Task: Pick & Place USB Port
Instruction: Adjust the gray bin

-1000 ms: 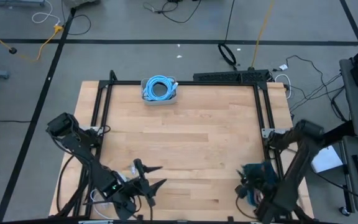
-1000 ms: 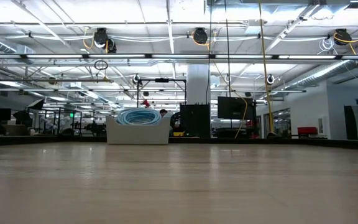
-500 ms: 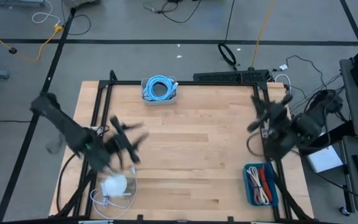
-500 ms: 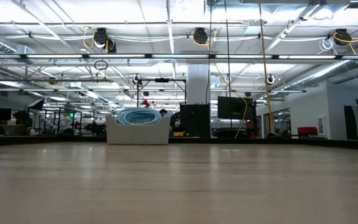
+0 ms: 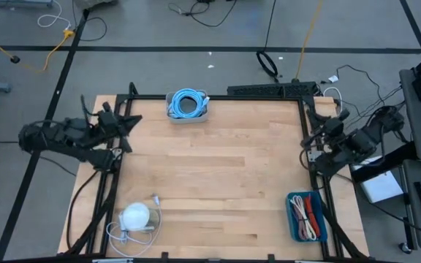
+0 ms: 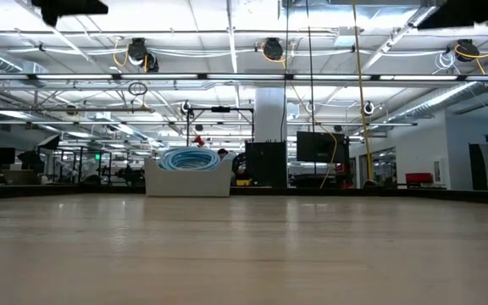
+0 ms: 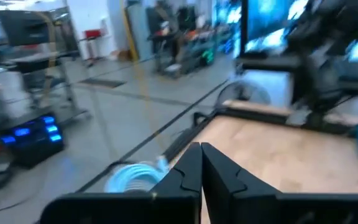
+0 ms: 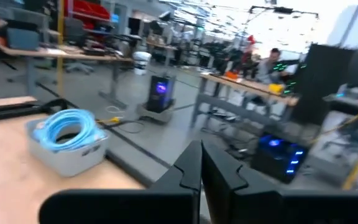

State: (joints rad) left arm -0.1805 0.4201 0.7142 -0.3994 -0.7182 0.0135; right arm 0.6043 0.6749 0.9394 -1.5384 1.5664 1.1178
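your left gripper (image 5: 126,123) sits at the table's (image 5: 218,183) left edge, near the far corner, its fingers pressed together on nothing. your right gripper (image 5: 314,126) sits over the right frame rail, toward the far side, also closed and empty. between them the whole wooden middle lies bare, so you have wide room to travel.

ahead of the left gripper and off to its right, at the far edge, a white bin with a coiled blue cable (image 5: 187,105) stands. well behind it, by the near left corner, lies a white round item with a thin cord (image 5: 135,218). behind your right gripper, at the near right corner, a blue tray of cables (image 5: 305,215) rests. you cannot tell which piece is the usb port.
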